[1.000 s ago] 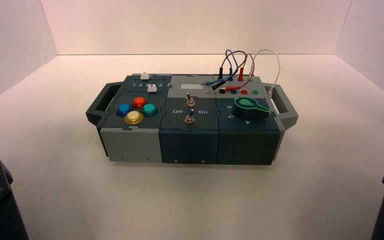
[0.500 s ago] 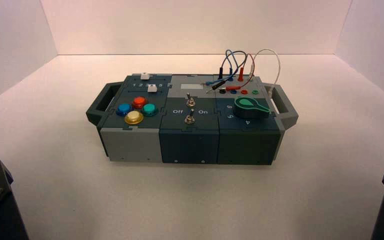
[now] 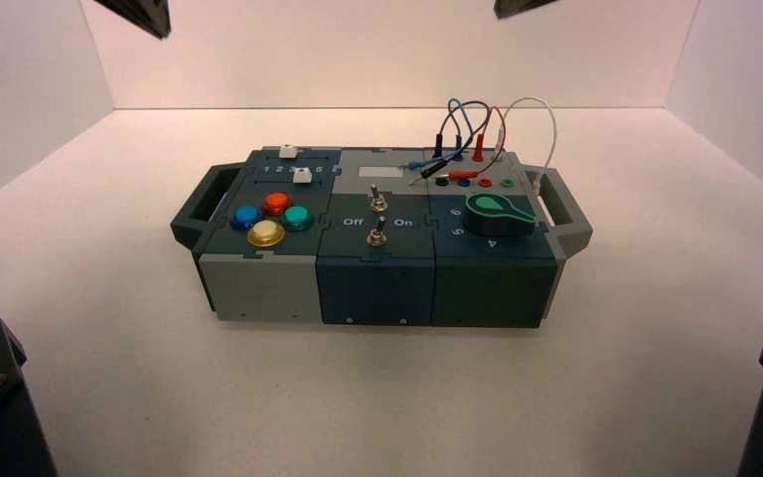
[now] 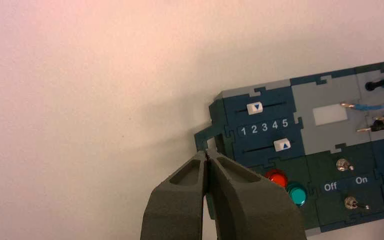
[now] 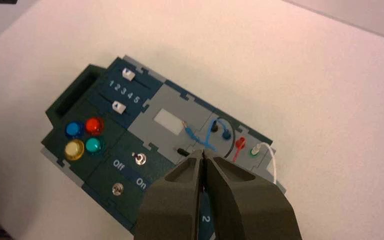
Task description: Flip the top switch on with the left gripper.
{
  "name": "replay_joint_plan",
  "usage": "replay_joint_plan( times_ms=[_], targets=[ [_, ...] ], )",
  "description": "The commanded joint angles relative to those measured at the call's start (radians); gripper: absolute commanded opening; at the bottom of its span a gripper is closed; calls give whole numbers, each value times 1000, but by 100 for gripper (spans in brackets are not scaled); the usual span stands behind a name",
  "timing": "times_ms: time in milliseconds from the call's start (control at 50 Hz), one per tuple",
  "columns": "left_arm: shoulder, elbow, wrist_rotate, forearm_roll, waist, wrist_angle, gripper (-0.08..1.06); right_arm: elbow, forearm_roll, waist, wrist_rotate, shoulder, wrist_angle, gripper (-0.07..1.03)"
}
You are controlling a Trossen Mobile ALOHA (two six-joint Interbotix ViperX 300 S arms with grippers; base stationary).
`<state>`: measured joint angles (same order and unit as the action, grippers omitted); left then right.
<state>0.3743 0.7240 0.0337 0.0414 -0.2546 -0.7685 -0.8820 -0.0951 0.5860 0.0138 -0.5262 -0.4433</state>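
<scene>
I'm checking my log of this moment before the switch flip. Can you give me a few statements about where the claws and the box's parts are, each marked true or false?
1. The left claw is shut, its fingertips together. True.
2. The left claw is touching the top switch. False: it hangs above the box's left handle end, apart from the switch.
3. The right claw is shut, hanging above the wires side of the box. True.
4. The four coloured buttons sit at the box's right end. False: they are at its left end; the green knob is at the right.
5. The two toggle switches stand between the words Off and On. True.
</scene>
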Motion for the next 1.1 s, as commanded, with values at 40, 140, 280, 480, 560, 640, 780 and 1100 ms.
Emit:
replay_joint_plan(
  times_ms=[40,140,280,480,560,640,780,1100],
  targets=[
    [-21,-26,6,14,-3,3,-3,34,-2,8,3,21,-11,-2],
    [-23,-18,6,43,-11,3,-3,35,8,8,3,32,-40,-2],
    [-25,-14,6,63,-28,5,-3,31,26,0,3,38,-48,-2],
    [-41,-6,11,71,-60,9,-3,23,41,-43,-2,74,-46,-2],
    [-44,-6,20,72,-69,9,-3,21,38,-74,-3,100,-51,-2],
    [-46,-6,25,72,-87,9,-3,25,38,-98,-5,129,-60,-2],
    [-57,-6,44,74,-132,15,-3,32,38,-133,-8,179,-67,-2],
    [-95,-2,72,77,-186,29,-3,28,31,-160,-31,229,-124,-2]
  ],
)
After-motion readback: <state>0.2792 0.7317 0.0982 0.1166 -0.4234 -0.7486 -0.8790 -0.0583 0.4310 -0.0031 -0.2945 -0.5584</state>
